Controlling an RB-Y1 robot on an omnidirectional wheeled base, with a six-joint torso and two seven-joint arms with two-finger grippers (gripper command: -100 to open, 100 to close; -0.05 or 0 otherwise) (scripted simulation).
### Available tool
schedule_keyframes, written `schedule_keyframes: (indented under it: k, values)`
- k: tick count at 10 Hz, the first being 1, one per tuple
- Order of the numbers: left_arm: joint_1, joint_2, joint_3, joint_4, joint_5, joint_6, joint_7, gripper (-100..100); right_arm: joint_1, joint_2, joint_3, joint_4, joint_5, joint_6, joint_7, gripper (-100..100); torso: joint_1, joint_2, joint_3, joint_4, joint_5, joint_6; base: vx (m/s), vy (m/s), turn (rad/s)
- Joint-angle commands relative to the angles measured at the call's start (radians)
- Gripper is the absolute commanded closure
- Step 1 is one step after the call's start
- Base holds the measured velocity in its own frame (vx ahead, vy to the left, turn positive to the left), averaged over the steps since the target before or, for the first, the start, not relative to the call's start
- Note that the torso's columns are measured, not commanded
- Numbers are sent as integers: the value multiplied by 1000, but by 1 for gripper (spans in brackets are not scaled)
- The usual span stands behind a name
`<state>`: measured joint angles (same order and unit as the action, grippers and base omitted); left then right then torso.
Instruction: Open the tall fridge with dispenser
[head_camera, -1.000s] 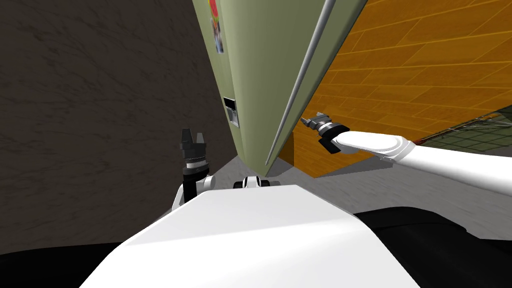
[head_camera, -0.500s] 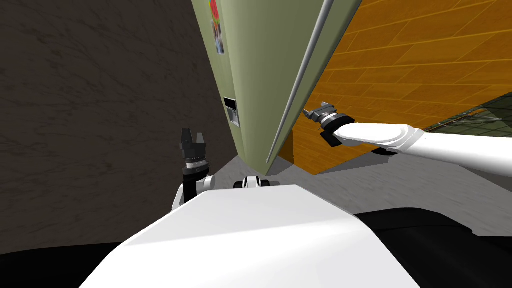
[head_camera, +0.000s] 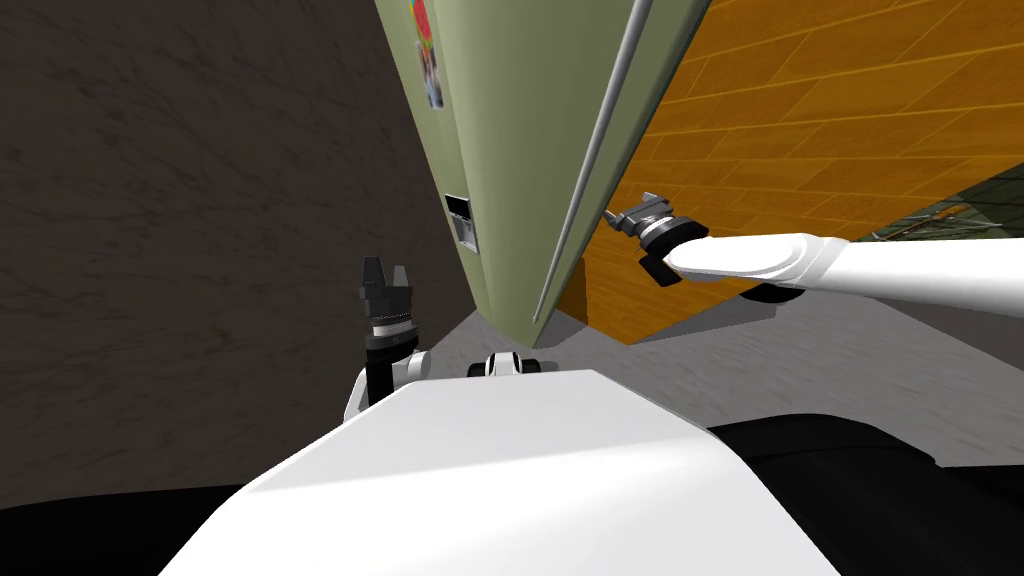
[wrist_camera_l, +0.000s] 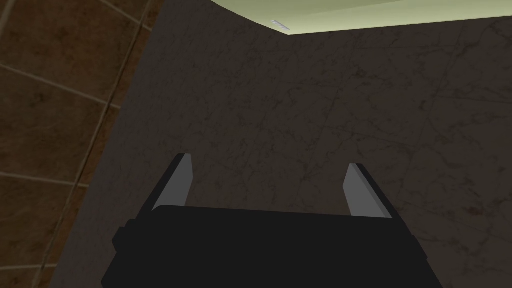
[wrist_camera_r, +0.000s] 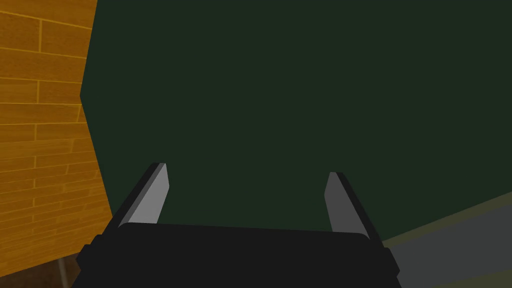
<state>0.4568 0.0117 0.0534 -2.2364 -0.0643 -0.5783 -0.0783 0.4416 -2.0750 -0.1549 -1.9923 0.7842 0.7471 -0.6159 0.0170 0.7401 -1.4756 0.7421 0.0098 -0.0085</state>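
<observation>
While the pale green fridge (head_camera: 520, 130) stands straight ahead, R gripper (head_camera: 612, 216) hangs just right of its long grey handle (head_camera: 598, 160), fingers apart; L gripper (head_camera: 386, 268) sits low, left of dispenser (head_camera: 461, 222), fingers apart too.

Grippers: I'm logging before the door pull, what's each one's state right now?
Left gripper: open, holding nothing.
Right gripper: open, holding nothing, near the fridge handle.
</observation>
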Motion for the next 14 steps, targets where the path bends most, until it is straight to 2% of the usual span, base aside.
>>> schedule_keyframes:
  k: [1, 2, 3, 6, 7, 8, 9, 10, 13, 14]
  values:
    - [0, 0, 0, 0, 0, 0, 0, 0, -32, -76, -8, 13, 12, 41, -30, -100, 3, 0, 0, 1, 2, -2, -43, 45, -45]
    - [0, 0, 0, 0, 0, 0, 0, 0, -32, -86, -8, 13, 12, 41, -30, -100, 6, 2, 1, 2, 4, -3, -38, 29, -25]
    - [0, 0, 0, 0, 0, 0, 0, 0, -35, -116, -13, 24, 16, 71, -56, -100, 7, 2, 1, 1, 4, -4, -53, 38, -23]
    - [0, 0, 0, 0, 0, 0, 0, 0, -38, -191, -18, 34, 20, 99, -80, -100, 15, 3, 1, 4, 9, -7, -43, 33, -28]
    - [0, 0, 0, 0, 0, 0, 0, 0, -38, -191, -18, 34, 20, 99, -80, -100, 17, 3, 2, 4, 10, -8, 0, 0, 0]
    - [0, 0, 0, 0, 0, 0, 0, 0, -41, -229, -22, 44, 22, 125, -102, -100, 18, 3, 2, 3, 10, -9, -13, 18, -40]
    - [0, 0, 0, 0, 0, 0, 0, 0, -41, -239, -22, 44, 22, 125, -102, -100, 23, 4, 3, 3, 12, -12, -29, 27, -20]
    - [0, 0, 0, 0, 0, 0, 0, 0, -44, -275, -26, 53, 25, 148, -123, -100, 26, 6, 4, 5, 14, -12, -46, 28, -50]
    - [0, 0, 0, 0, 0, 0, 0, 0, -47, -322, -29, 61, 27, 169, -141, -100, 31, 5, 3, 6, 18, -15, -40, 35, -13]
    - [0, 0, 0, 0, 0, 0, 0, 0, -47, -322, -29, 61, 27, 169, -141, -100, 27, 1, -1, 4, 16, -13, -31, 20, 29]
